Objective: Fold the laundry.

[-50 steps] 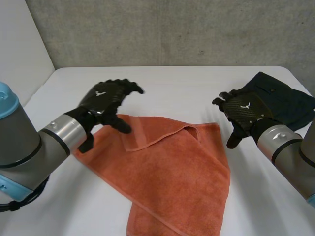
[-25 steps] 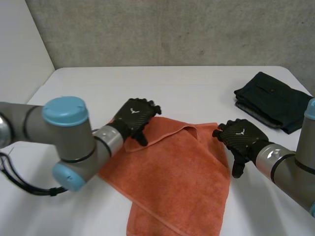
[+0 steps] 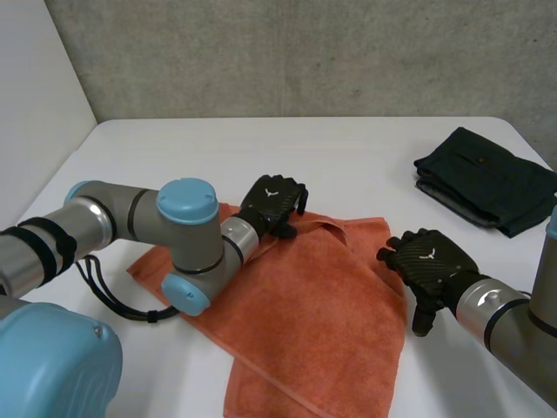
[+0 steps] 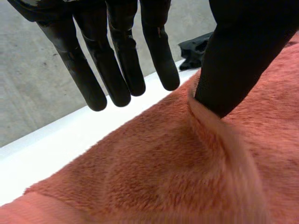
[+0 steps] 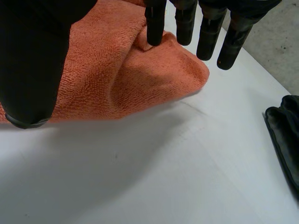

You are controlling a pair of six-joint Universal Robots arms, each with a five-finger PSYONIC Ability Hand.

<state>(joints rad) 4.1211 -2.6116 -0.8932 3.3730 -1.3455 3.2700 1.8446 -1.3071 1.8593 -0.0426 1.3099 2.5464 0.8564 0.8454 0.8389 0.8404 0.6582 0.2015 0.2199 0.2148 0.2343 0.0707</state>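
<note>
Orange terry towel (image 3: 305, 322) lies partly folded near the middle of the white table (image 3: 348, 148), with its far edge turned over in a flap. The left hand (image 3: 271, 205) rests on that far edge, fingers partly closed, bending down towards the thumb. Its thumb tip presses against a raised ridge of the cloth without pinching it. The right hand (image 3: 428, 266) sits at the towel's far right corner, fingers straight and holding nothing, one fingertip touching the bunched corner. A dark folded garment (image 3: 487, 178) lies well apart at the table's far right.
</note>
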